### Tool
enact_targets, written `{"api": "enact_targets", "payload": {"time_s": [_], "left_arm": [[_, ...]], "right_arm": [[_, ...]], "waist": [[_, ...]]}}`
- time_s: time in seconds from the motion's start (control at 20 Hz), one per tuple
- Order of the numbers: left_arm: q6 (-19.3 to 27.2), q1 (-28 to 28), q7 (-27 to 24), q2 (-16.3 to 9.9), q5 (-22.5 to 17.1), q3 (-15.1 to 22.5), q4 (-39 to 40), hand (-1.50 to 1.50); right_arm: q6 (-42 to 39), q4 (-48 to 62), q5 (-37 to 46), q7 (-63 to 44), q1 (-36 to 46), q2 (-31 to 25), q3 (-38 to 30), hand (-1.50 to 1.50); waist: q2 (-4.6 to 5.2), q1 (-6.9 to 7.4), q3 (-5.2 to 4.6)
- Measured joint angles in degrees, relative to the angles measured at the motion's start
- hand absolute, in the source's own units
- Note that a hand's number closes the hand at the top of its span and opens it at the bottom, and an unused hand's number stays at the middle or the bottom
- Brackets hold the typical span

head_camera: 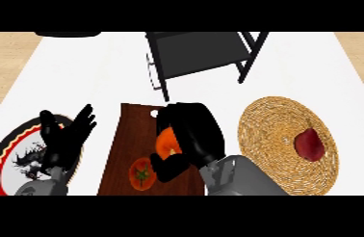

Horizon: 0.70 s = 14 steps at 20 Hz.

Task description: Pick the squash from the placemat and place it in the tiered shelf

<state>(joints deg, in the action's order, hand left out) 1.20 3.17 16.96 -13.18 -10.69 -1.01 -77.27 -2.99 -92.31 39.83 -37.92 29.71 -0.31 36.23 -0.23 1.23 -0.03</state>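
Note:
My right hand (195,130) is curled round an orange squash (168,142), which shows between the fingers and thumb. The hand holds it over the brown cutting board (119,154), left of the round woven placemat (270,130). The black tiered shelf (202,53) stands farther back, beyond the hand. My left hand (65,139) rests open at the left, fingers up.
A dark red fruit (310,144) lies on the placemat's right part. A red tomato (142,174) sits on the cutting board near the front. A plate (16,143) with a black and red pattern lies under the left hand. The counter is white.

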Motion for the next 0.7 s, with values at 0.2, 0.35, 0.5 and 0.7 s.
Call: {"api": "enact_targets", "payload": {"time_s": [0.2, 0.35, 0.5, 0.7], "left_arm": [[0.6, -0.9, -0.1, 0.4, 0.6, 0.1, -0.5, 0.00], [0.8, -0.9, -0.2, 0.7, 0.9, 0.0, -0.3, 0.00], [1.0, -0.9, -0.8, 0.9, 1.1, -0.3, -0.1, 0.00], [0.1, -1.5, -1.7, 0.7, 0.9, -1.0, 0.0, 0.00]], "right_arm": [[-2.3, -9.3, 0.0, -9.2, 6.6, 0.2, -1.3, 1.50], [-4.9, -13.1, -1.2, -15.6, 12.9, 0.2, -4.0, 1.50], [-6.9, -13.4, -3.2, -19.0, 20.1, 0.2, -9.1, 1.50], [-9.3, -11.6, -4.9, -19.2, 26.5, -0.2, -16.6, 1.50]], "waist": [[-0.15, -0.76, 0.00], [-0.08, -0.90, -0.01], [-0.02, -0.87, -0.02], [0.02, -0.86, 0.04]]}}
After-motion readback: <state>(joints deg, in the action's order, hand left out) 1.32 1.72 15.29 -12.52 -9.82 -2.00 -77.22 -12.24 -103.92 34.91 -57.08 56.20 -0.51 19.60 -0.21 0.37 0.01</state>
